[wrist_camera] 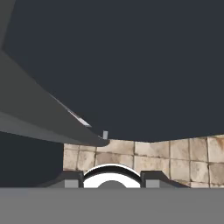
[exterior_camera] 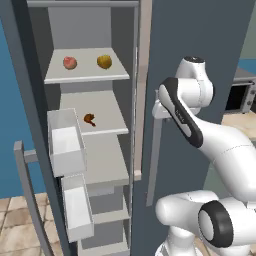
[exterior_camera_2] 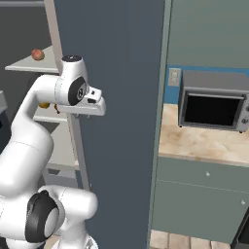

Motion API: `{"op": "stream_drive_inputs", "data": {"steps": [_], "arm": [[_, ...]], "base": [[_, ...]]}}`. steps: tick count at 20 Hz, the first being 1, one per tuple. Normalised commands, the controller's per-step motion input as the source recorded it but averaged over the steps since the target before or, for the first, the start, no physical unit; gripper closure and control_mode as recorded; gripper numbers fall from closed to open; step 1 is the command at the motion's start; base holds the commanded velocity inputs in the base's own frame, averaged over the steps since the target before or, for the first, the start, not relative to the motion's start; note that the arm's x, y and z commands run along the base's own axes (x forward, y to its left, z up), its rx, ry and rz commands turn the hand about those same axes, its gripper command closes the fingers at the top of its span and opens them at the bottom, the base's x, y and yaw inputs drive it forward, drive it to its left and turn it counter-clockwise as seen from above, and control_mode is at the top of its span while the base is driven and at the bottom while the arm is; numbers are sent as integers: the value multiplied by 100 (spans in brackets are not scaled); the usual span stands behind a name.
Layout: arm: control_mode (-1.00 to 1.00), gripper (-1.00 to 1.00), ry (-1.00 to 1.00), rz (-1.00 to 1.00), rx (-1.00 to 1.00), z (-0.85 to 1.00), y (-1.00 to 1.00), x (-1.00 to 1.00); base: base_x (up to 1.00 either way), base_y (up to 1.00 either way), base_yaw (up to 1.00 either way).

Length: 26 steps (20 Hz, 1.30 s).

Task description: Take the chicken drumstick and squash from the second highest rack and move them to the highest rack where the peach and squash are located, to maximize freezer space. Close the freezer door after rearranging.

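though seen from two sides, shows one freezer with its freezer door [exterior_camera: 34,125] swung open to the left. carries two clear door bins [exterior_camera: 65,145] on that door, one above the other. has the peach [exterior_camera: 70,62] and a squash [exterior_camera: 104,61] on the highest rack [exterior_camera: 85,77], side by side and well apart, peach to the left. has the chicken drumstick [exterior_camera: 89,119] on the second highest rack [exterior_camera: 107,127], left of the shelf's middle, with a second squash just to its left. catches, in the right base view, the peach at the top left and, lower down behind the white arm, a small yellow speck [exterior_camera_2: 44,104], the squash on the second highest rack.

places the arm outside the freezer, bent in front of the dark panel [exterior_camera: 200,30] to the right of the racks, with the hand about level with the second highest rack and just beside the freezer's right wall, not among the racks. looks, through the hand view, down past dark slanted surfaces to a tile floor [wrist_camera: 175,157]. sets the gripper [wrist_camera: 111,180] with its jaws open wide and nothing between them; grips no food and touches neither drumstick nor squash. stands a toaster oven [exterior_camera_2: 214,104] on a pale counter [exterior_camera_2: 204,141] off to the right, well apart from the freezer.
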Motion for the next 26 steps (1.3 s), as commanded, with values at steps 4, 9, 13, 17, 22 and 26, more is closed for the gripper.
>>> {"op": "stream_drive_inputs", "data": {"steps": [4,9,13,17,22,26], "arm": [[100,-100,0,0,0,0,0,-1],[100,-100,0,0,0,0,0,0],[100,-100,0,0,0,0,0,0],[100,-100,0,0,0,0,0,0],[100,-100,0,0,0,0,0,0],[100,-100,0,0,0,0,0,0]], "base": [[-21,0,0],[-24,0,0],[-45,0,5],[-41,13,42],[-25,16,63],[11,4,56]]}}
